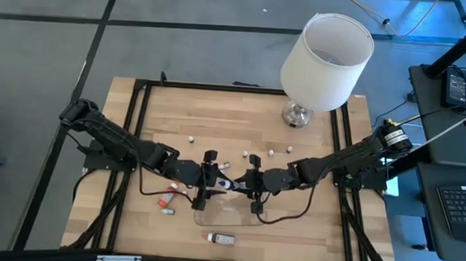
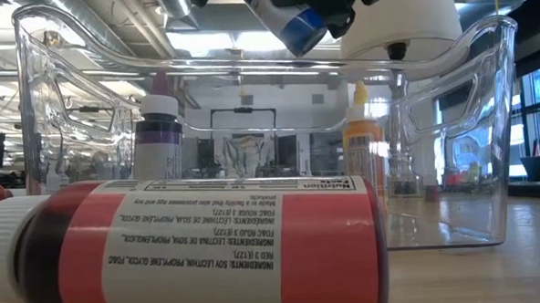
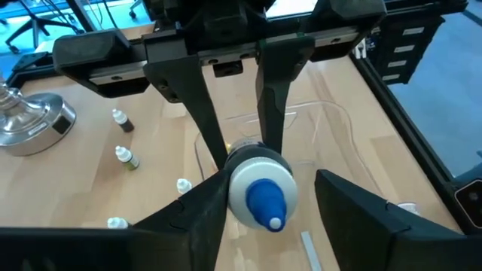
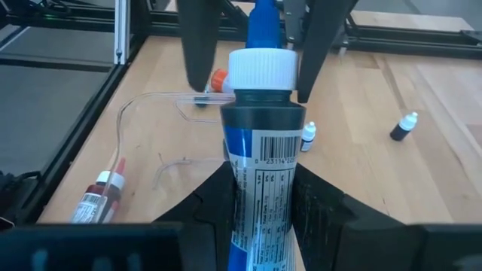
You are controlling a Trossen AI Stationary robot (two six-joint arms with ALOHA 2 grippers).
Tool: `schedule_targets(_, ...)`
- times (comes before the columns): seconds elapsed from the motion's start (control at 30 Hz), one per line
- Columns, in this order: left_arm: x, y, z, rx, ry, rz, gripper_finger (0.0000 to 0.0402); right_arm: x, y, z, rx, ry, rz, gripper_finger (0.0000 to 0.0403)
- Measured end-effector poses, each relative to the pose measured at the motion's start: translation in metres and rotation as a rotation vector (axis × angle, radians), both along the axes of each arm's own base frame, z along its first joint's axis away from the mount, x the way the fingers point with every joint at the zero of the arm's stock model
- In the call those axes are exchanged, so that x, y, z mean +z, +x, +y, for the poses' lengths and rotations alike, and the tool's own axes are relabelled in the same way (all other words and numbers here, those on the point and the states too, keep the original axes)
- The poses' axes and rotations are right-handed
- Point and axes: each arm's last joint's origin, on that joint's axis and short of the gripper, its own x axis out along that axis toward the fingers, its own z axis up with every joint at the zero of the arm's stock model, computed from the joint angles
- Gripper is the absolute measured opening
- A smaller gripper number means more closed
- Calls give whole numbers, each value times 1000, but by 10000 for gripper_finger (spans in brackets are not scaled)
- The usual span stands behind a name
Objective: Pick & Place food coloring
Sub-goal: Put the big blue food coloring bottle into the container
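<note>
Blue-tipped white-capped bottle (image 4: 260, 173), red-labelled bottle (image 2: 201, 250) with white print, clear tray (image 2: 487, 115), white lampshade (image 1: 327, 49)

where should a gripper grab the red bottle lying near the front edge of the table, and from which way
Grip the red bottle across the middle of its body, coming straight down from above. It lies on its side on the table, outside the clear tray, so the round labelled body offers two opposite sides for the fingers. Turn the fingers crosswise to its long axis; the cap end is narrower and probably slips more easily.

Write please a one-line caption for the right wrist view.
Right gripper shut on a blue-tipped food coloring bottle, meeting the left gripper above the clear tray.
</note>
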Motion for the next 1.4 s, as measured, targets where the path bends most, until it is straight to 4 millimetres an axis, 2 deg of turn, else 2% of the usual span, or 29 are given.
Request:
schedule_targets(0.27,0,0,0,-11,34,-2,116,0,0,0,6,1,1,112)
schedule_targets(0.53,0,0,0,-7,20,-1,124,0,0,0,7,2,1,136)
schedule_targets(0.77,-1,0,0,-4,1,7,122,0,-4,-1,27,-35,46,227)
schedule_targets(0.87,-2,-1,0,6,-16,21,116,13,-17,-4,63,-31,146,258)
schedule_targets(0.93,-3,-1,2,19,-34,40,116,25,-27,-3,72,-14,149,271)
schedule_targets(1.13,-6,4,21,40,-185,100,117,45,-50,1,110,-14,139,282)
schedule_targets(1.27,-9,6,36,45,-239,150,117,43,-51,5,120,-18,148,283)
schedule_targets(1.4,-12,6,42,43,-264,192,117,38,-50,6,116,-21,181,283)
